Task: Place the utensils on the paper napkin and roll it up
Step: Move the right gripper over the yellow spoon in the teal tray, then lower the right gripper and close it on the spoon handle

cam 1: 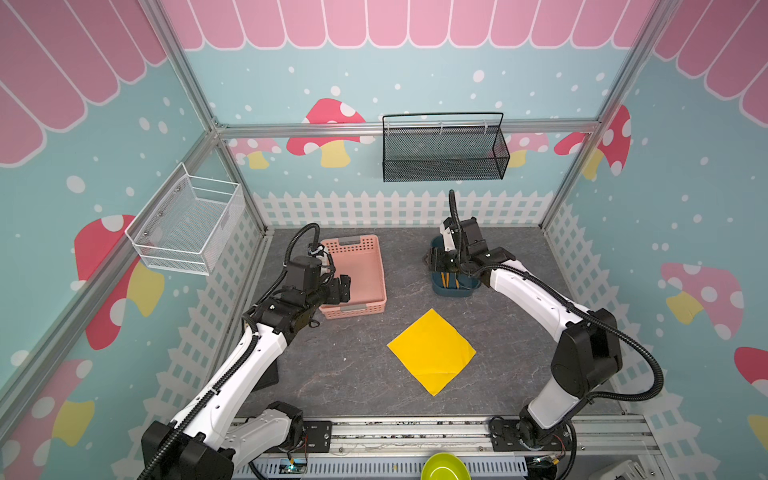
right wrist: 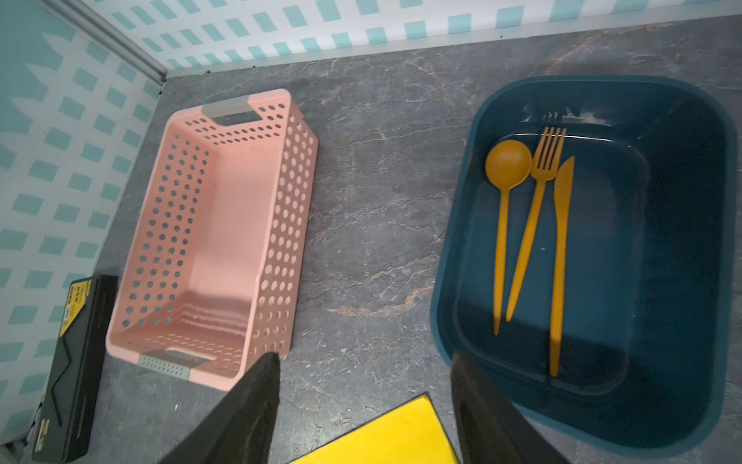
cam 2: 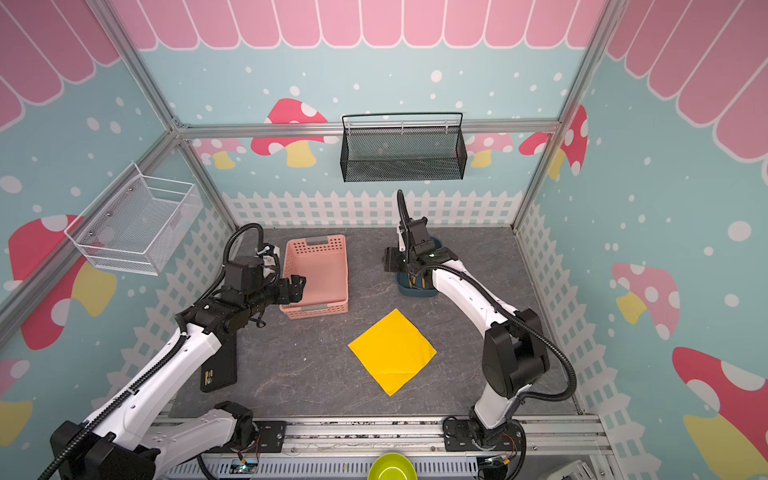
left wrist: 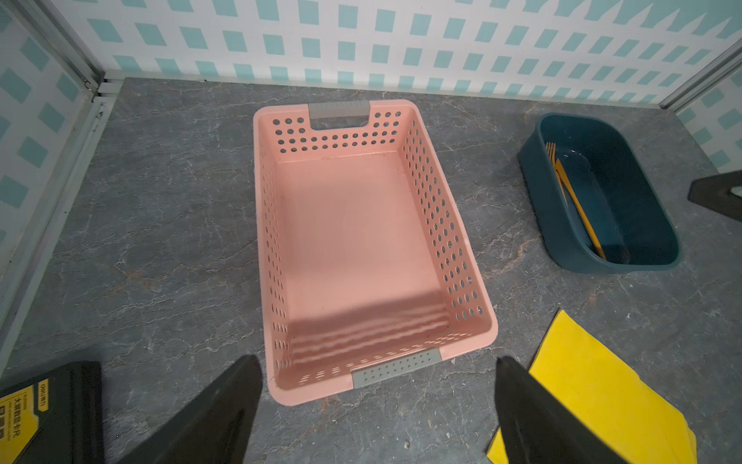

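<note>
Three orange-yellow plastic utensils (right wrist: 529, 237) lie in the dark blue plastic tub (right wrist: 443, 289), none on the yellow paper napkin (cam 1: 431, 351). The right end effector (right wrist: 365, 359) hangs above, jaws apart, empty. Next, likely: dip in, pinch one handle.

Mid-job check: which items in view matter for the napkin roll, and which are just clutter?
Job: spoon, fork, knife, all in the blue tub; yellow napkin, flat on the table.
Lying about: pink basket, empty; black box; white wire basket; black mesh basket; green bowl.
</note>
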